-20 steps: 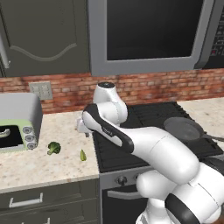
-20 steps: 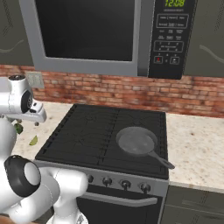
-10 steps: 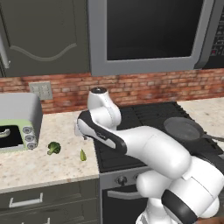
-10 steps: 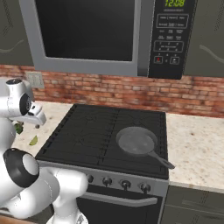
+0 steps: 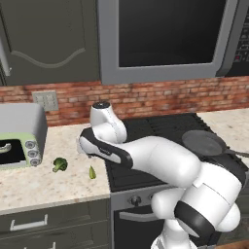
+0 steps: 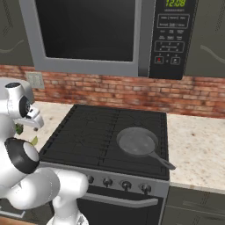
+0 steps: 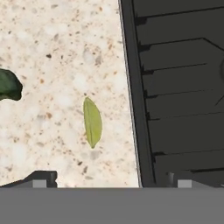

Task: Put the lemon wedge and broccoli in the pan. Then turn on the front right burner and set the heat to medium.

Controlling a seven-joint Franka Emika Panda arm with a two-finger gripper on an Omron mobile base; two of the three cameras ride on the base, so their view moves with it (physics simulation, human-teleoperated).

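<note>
The lemon wedge (image 7: 92,121) lies on the speckled counter just left of the stove's edge, also seen as a small lemon wedge (image 5: 92,172) (image 6: 34,140). The broccoli (image 5: 60,164) (image 7: 8,84) sits a little further left on the same counter. My gripper (image 7: 112,180) hovers open above the wedge with nothing between its fingers; it also shows as a gripper (image 5: 81,147) (image 6: 36,121) over the counter. The pan (image 6: 136,141) (image 5: 204,142) rests on the right half of the cooktop over the front right burner (image 6: 132,161), handle pointing right and forward.
A toaster oven (image 5: 19,141) stands at the counter's left end. A microwave (image 6: 88,35) hangs above the stove. Several knobs (image 6: 126,184) line the stove front. The black cooktop (image 7: 183,87) borders the wedge on its right.
The arm has swung left and slightly down, carrying the hand from the stove's left edge out over the counter above the wedge. The jaws stayed open; food and pan have not moved.
</note>
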